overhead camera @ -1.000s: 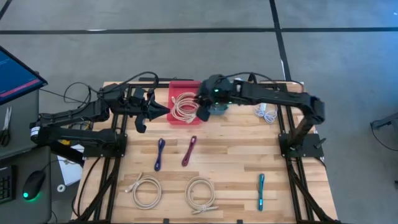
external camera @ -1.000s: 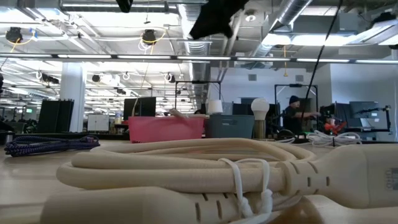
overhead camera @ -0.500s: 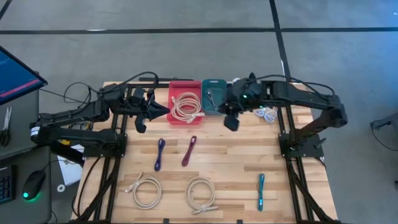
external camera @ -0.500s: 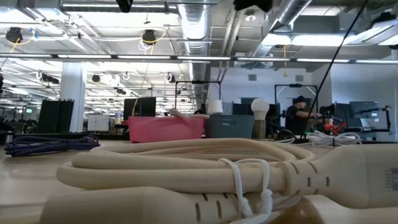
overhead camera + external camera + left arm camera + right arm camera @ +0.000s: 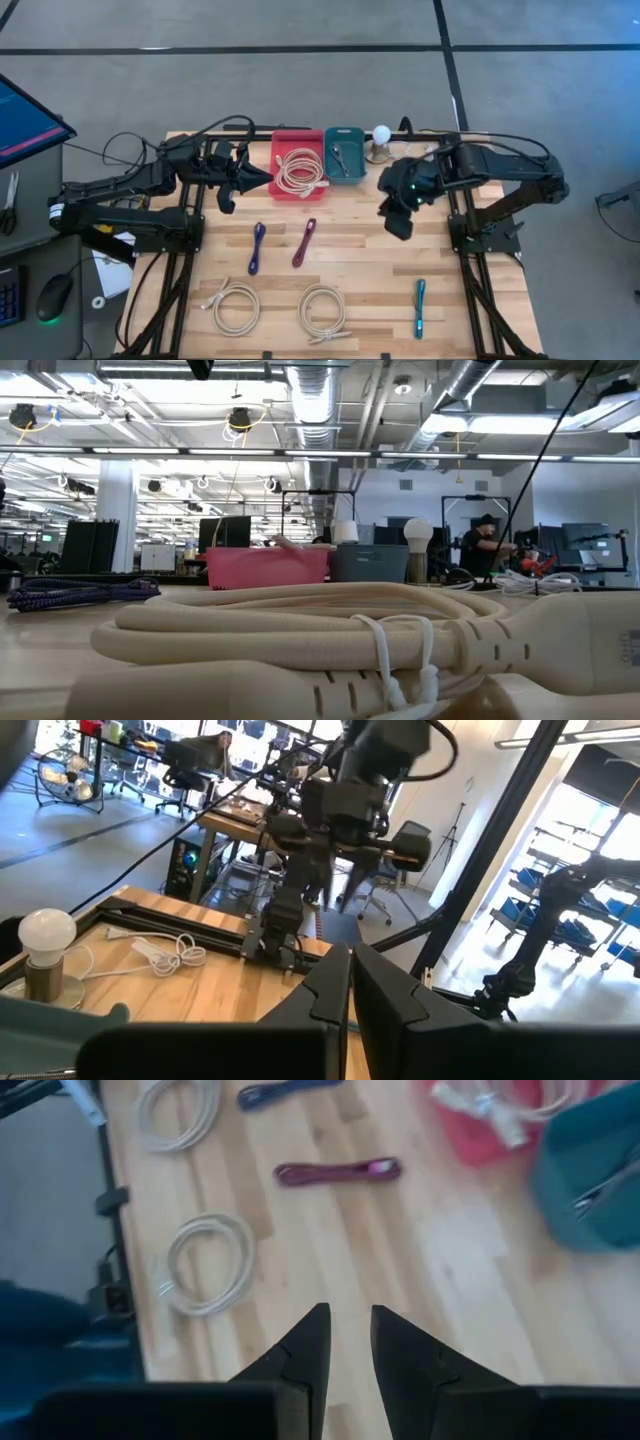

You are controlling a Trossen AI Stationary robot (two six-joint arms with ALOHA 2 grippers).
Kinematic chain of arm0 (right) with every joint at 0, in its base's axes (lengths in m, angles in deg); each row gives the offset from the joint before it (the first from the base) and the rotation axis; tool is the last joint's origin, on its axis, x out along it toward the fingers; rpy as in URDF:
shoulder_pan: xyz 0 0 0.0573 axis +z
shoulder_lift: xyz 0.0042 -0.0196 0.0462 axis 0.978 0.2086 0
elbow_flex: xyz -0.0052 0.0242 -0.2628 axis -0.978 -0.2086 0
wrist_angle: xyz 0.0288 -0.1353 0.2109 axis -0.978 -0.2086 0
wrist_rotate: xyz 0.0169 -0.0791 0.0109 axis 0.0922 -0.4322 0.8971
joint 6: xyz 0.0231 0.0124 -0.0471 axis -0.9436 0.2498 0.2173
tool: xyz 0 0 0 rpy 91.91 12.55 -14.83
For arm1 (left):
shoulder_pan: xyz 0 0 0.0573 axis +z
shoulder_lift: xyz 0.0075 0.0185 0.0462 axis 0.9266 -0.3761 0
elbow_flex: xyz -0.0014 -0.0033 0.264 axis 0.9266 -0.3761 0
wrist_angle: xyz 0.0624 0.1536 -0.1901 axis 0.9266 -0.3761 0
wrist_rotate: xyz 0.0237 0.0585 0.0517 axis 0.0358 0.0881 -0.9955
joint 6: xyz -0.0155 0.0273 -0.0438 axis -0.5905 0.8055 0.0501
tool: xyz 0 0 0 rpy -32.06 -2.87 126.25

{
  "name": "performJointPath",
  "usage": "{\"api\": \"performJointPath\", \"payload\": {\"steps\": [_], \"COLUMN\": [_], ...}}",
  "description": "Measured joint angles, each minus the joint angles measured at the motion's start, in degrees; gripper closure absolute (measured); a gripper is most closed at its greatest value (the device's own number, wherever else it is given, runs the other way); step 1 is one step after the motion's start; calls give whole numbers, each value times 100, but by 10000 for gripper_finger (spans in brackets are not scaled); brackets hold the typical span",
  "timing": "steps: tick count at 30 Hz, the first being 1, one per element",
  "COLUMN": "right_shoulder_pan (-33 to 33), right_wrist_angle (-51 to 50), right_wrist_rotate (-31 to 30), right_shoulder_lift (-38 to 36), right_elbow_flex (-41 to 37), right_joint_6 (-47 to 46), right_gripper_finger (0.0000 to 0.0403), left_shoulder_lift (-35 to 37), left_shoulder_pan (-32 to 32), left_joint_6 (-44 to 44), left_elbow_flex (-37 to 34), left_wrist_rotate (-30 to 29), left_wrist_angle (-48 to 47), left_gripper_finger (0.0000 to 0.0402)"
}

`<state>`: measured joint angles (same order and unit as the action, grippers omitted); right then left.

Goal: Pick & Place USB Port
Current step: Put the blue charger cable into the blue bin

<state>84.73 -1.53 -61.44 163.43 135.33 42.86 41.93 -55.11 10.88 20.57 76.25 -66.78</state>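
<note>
Wooden slatted surface (image 5: 360,250) carries a red rectangular bin (image 5: 298,165) holding a coiled beige cable (image 5: 299,172), and a teal rectangular bin (image 5: 344,156) just beside it holding a small silver USB piece (image 5: 338,158), long axis roughly along the bin's length. White bulb lamp (image 5: 381,135) stands beside the teal bin. On open boards: dark blue cable bundle (image 5: 257,247), maroon cable bundle (image 5: 304,242), two beige cable coils (image 5: 278,307), teal cable bundle (image 5: 420,306).

Right gripper (image 5: 397,222) hovers over bare boards, fingers (image 5: 310,1342) slightly apart, grasping nothing. Left gripper (image 5: 262,179) waits beside the red bin, fingers clenched, empty.
</note>
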Motion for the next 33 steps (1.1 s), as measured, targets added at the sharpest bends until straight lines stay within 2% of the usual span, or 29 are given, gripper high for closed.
{"api": "performJointPath", "payload": {"steps": [5, 10, 16, 20, 25, 33], "right_shoulder_pan": [423, 769, 1164, 1376, 1610, 2186], "right_wrist_angle": [-132, -833, -1691, -1882, -1884, -1929], "right_wrist_rotate": [268, 554, 560, 558, 443, -131], "right_shoulder_lift": [159, 342, 670, 882, 1137, 1202], "right_elbow_flex": [2, 2, -2, -2, -2, -49], "right_joint_6": [-336, -1371, -2198, -2640, -3887, -5684], "right_gripper_finger": [334, 334, 334, 334, 334, 334], "left_shoulder_lift": [-1, -2, 0, 0, 0, 0], "left_shoulder_pan": [1, 2, 0, 0, 1, 0], "left_joint_6": [-2, -2, -2, -1, -1, -2], "left_elbow_flex": [0, 2, 4, 4, 4, 4], "left_wrist_rotate": [0, 0, 0, 1, 0, 0], "left_wrist_angle": [0, -2, 0, -1, -1, -2], "left_gripper_finger": [385, 385, 385, 385, 385, 385]}}
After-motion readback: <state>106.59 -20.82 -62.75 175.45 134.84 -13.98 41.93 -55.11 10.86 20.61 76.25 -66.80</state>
